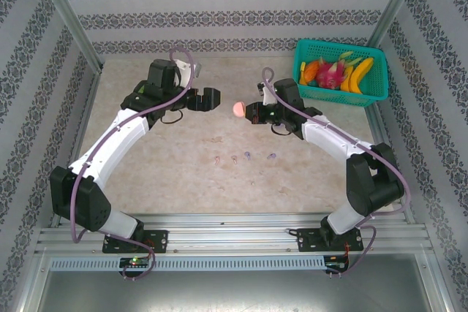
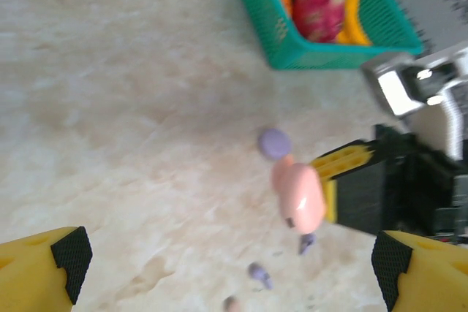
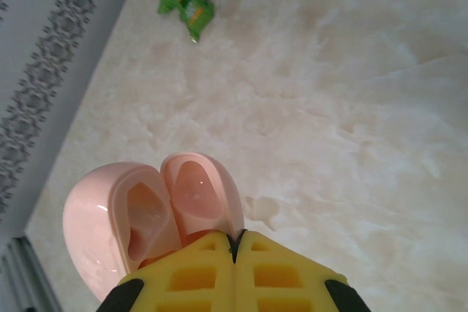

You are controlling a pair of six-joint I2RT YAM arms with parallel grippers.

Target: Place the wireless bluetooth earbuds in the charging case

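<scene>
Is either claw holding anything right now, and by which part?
The right claw pinches the open pink case by its edge, where the halves meet. The left claw is open, empty.

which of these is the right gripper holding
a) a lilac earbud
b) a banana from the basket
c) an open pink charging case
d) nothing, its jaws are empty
c: in the right wrist view the right gripper has its yellow fingers pinched shut on the edge of the pink charging case, whose lid stands open.
</scene>
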